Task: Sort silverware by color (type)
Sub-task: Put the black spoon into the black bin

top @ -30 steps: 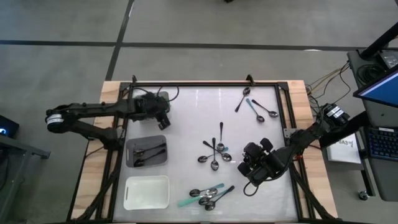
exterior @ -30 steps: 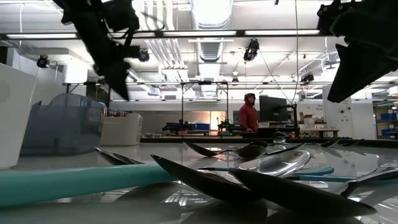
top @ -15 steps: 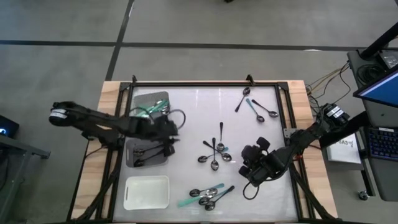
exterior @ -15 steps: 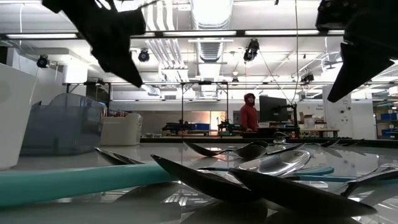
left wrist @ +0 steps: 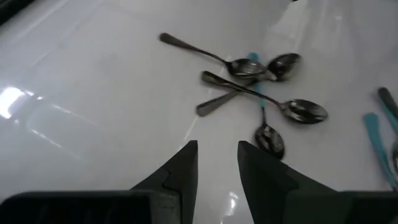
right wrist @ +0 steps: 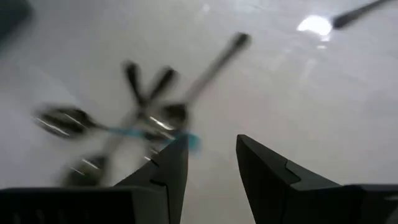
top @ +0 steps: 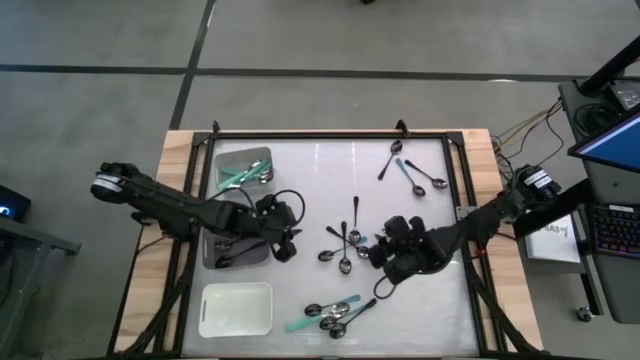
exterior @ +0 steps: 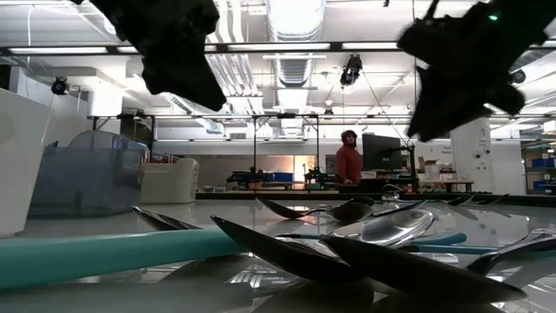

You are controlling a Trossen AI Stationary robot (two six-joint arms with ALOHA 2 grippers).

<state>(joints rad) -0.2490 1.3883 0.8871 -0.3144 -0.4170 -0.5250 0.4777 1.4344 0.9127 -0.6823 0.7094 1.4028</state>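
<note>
Silver spoons lie crossed in a small cluster [top: 345, 248] at the middle of my white surface [top: 320, 180], and one of them has a teal handle. My left gripper [top: 287, 243] hangs just left of that cluster, beside the grey tray [top: 212, 236] that holds a few black-handled spoons [top: 240, 247]. Its jaws are spread a little and hold nothing; in my left wrist view the gap between my fingers [left wrist: 183, 171] shows only bare surface, with the cluster ahead. My right gripper [top: 378, 253] sits just right of the same cluster, jaws likewise parted and empty, my fingers [right wrist: 171, 165] pointing at the spoons. A second tray [top: 225, 158] at the far left corner holds teal-handled spoons [top: 240, 176]. Three more spoons [top: 408, 170] lie near the far right corner, and another heap [top: 335, 314] rests at the near edge, next to the white tray [top: 235, 309].
</note>
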